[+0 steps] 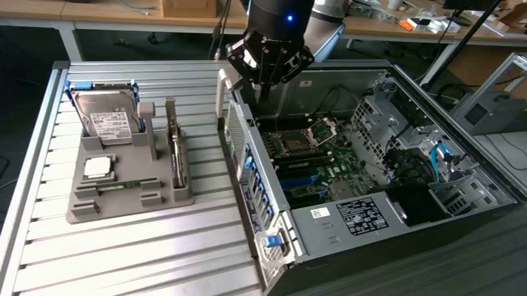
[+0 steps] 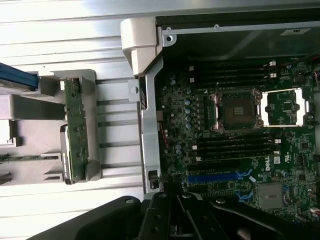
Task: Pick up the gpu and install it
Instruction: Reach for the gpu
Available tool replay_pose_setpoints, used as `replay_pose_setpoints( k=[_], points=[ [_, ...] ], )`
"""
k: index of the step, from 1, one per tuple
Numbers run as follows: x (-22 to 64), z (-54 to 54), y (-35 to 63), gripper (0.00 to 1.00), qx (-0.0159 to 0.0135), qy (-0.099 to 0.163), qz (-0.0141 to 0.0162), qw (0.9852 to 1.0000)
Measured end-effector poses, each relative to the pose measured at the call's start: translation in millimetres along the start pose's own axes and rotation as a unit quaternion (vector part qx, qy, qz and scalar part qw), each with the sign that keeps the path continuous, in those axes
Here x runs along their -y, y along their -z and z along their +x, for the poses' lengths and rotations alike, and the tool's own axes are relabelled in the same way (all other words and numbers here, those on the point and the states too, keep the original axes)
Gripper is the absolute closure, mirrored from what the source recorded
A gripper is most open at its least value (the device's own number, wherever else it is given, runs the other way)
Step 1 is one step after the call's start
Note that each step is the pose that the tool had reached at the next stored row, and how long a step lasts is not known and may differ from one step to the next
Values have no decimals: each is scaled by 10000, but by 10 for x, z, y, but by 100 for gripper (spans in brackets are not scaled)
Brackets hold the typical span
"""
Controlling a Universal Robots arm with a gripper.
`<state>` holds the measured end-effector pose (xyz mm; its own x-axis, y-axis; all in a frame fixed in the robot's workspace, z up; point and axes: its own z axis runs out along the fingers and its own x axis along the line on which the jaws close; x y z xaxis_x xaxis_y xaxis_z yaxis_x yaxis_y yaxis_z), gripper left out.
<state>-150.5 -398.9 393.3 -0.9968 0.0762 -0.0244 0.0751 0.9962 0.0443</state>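
Slatted metal table (image 1: 123,259), wooden desks (image 1: 107,11) behind

Arm (image 1: 280,18) vertical, jaws shut, empty

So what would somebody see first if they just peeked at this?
Probably the big open dark computer case on the exterior view's right, its green motherboard showing. The black robot gripper hangs shut over the case's far end, holding nothing. On the exterior view's left, a grey plastic tray holds a boxy silver hard drive and the thin green gpu card standing on edge.
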Motion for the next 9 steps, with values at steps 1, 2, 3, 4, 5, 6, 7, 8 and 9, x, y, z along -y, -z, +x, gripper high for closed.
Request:
replay_pose_setpoints(
  k=[1, 2, 3, 4, 5, 6, 7, 8, 9],
  points=[
    [0, 6, 0, 89, 0, 0, 0, 10000],
    [1, 12, 0, 89, 0, 0, 0, 10000],
    [1, 19, 0, 89, 0, 0, 0, 10000],
    [2, 25, 1, 89, 0, 0, 0, 10000],
    [3, 36, 1, 89, 0, 0, 0, 10000],
    [3, 45, 1, 89, 0, 0, 0, 10000],
    [4, 52, 1, 89, 0, 0, 0, 10000],
    [4, 58, 1, 89, 0, 0, 0, 10000],
    [5, 62, 1, 89, 0, 0, 0, 10000]
  ],
)
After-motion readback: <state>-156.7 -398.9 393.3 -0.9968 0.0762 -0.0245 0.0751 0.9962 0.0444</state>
